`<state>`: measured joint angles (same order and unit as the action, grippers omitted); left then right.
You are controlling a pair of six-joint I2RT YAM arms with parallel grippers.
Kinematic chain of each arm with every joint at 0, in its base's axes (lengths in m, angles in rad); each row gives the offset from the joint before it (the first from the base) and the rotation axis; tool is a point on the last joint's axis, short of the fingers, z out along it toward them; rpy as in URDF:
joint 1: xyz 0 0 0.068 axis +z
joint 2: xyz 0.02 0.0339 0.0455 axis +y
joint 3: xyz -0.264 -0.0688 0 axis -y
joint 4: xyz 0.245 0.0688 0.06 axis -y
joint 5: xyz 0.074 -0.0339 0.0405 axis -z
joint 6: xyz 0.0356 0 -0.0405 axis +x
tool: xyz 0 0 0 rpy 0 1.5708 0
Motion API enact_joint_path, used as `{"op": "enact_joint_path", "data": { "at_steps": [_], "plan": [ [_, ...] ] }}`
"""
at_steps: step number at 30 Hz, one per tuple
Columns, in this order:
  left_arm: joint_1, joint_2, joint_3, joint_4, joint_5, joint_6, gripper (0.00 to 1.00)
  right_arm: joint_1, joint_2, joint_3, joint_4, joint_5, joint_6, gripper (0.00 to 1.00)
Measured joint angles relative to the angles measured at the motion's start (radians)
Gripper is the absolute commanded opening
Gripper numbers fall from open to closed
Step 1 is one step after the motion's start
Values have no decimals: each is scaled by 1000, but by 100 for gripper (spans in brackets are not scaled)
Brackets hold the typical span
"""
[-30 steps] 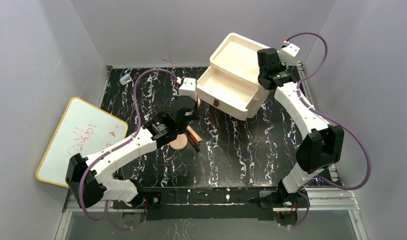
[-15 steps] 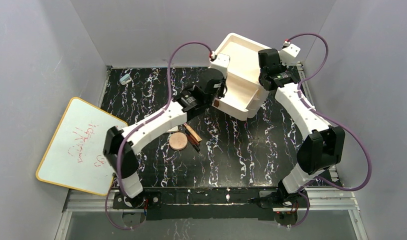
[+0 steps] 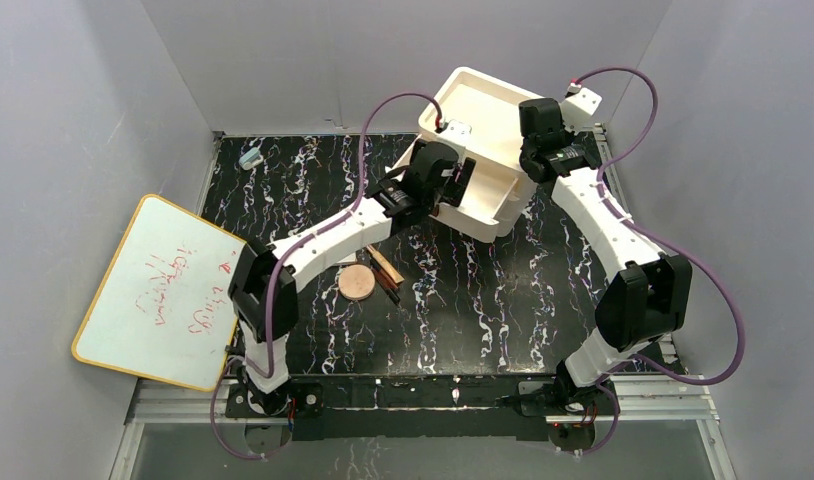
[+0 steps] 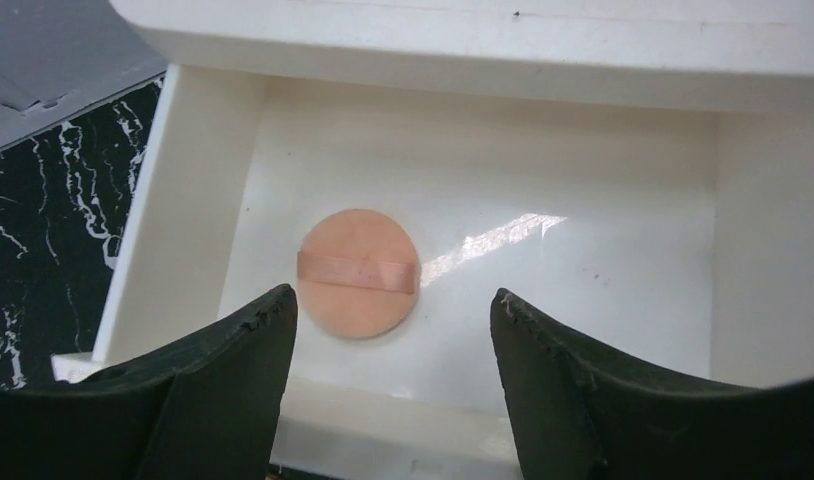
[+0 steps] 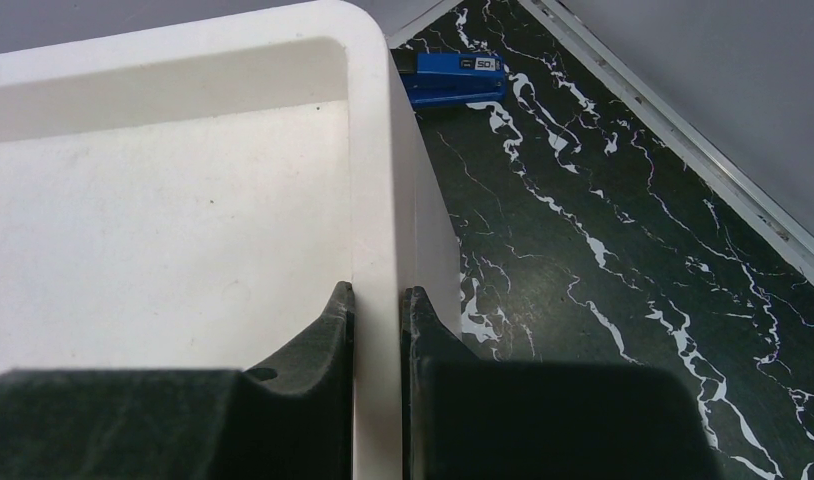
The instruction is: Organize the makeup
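My left gripper (image 4: 388, 300) hangs over the open drawer (image 4: 183, 200) of the box (image 3: 475, 95), fingers spread wide with nothing between them. Under it the small disc (image 4: 358, 272) lies flat on the drawer floor, nearer the left wall than the right and touching neither (a paler band runs across its middle). It is the only thing I can see in that drawer.

From the top view, the left arm reaches diagonally across the table (image 3: 483, 290) to get there. The other makeup I can see sits on the table beside that arm's forearm. The large disc (image 3: 358, 282) lies flat, with the stick (image 3: 380, 262) and the pencils (image 3: 391, 286) just to its right, bunched so closely that I cannot tell which of them touch.

My right gripper (image 5: 378, 295) is pinched on the box's upper rim, one finger inside the wall and one outside, with the white wall filling the gap between them. Past the box's corner, the right wrist view shows a blue block (image 5: 448, 75) on the table.

A light-blue object (image 3: 250, 157) sits at the far left corner, well apart from everything else. A whiteboard (image 3: 163, 290) leans at the table's left edge.
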<state>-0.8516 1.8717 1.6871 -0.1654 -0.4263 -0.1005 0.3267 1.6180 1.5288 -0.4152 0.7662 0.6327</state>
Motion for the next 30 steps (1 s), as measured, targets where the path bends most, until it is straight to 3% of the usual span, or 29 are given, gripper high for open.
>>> {"op": "enact_joint_path", "data": {
  "at_steps": [7,13,17,22,30],
  "plan": [
    [0,-269,-244,52,-55,32,72,-2,0,-1,3,-10,-10,1],
    [4,-599,-431,41,-141,-17,60,-3,-1,-5,10,-10,-14,1],
    [8,-748,-575,-4,-187,-77,59,-3,-1,-6,14,-10,-23,1],
    [18,-784,-765,-84,-196,-163,50,-3,-1,-7,16,-11,-28,1],
    [28,-769,-972,-100,-140,-287,47,-3,-7,-21,30,-13,-32,1]
  ]
}}
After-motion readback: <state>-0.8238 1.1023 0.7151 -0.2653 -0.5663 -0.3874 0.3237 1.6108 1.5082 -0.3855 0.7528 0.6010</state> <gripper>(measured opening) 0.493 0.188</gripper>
